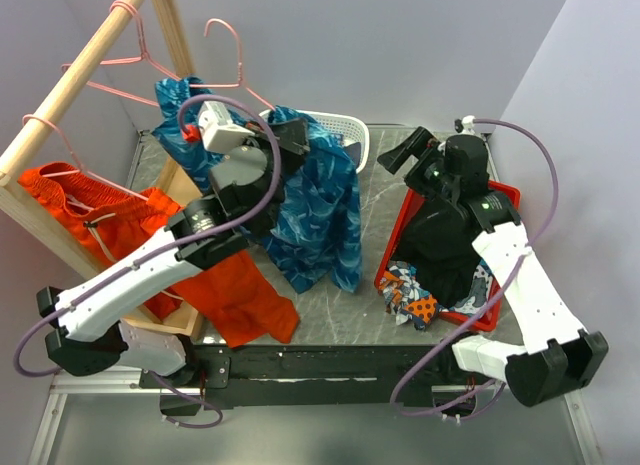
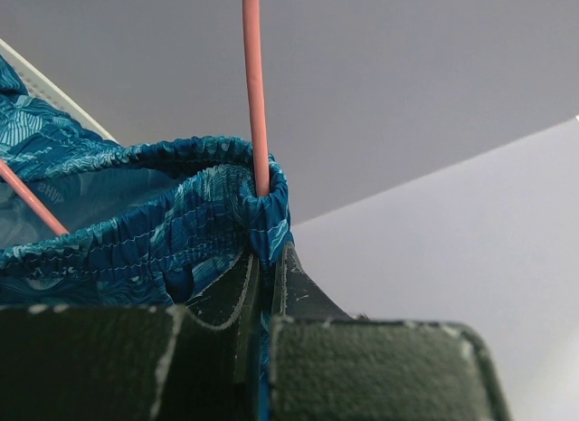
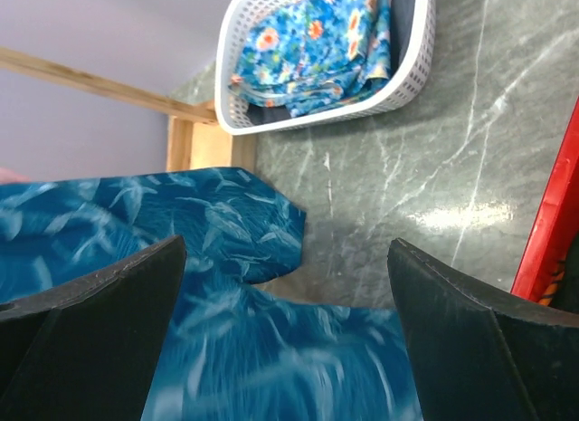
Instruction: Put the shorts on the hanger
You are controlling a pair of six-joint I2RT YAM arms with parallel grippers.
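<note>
Over the middle of the bench point(image 1: 340, 320), the blue leaf-print shorts point(image 1: 318, 210) hang from the left gripper point(image 2: 267, 258), whose fingers are pressed together on the gathered elastic waistband with almost no gap between them. A pink wire of the hanger point(image 2: 256, 95) rises straight out of the waistband fold just above the fingertips (a second length of pink wire crosses the fabric at the left of the wrist view). Whether the wire itself is pinched along with the cloth I cannot tell, since the fold hides it. The shorts' legs trail down toward the near edge and hang in the air above the grey surface. The right gripper point(image 1: 408, 150) hovers near the far edge, its fingers spread wide and holding nothing, with the shorts' fabric below it in its own view. Between the shorts' right side and the red tray point(image 1: 503, 192) at the right edge lies a bare strip of bench, the widest open room. The tray holds patterned cloths point(image 1: 412, 290) that spill over its near-left corner. A white basket point(image 3: 412, 72) with a flowered cloth point(image 3: 312, 36) sits at the far edge behind the shorts. Orange shorts point(image 1: 235, 295) hang at the left edge from a pink hanger on the wooden rack point(image 1: 80, 65), whose pole carries other pink hangers point(image 1: 127, 7).
</note>
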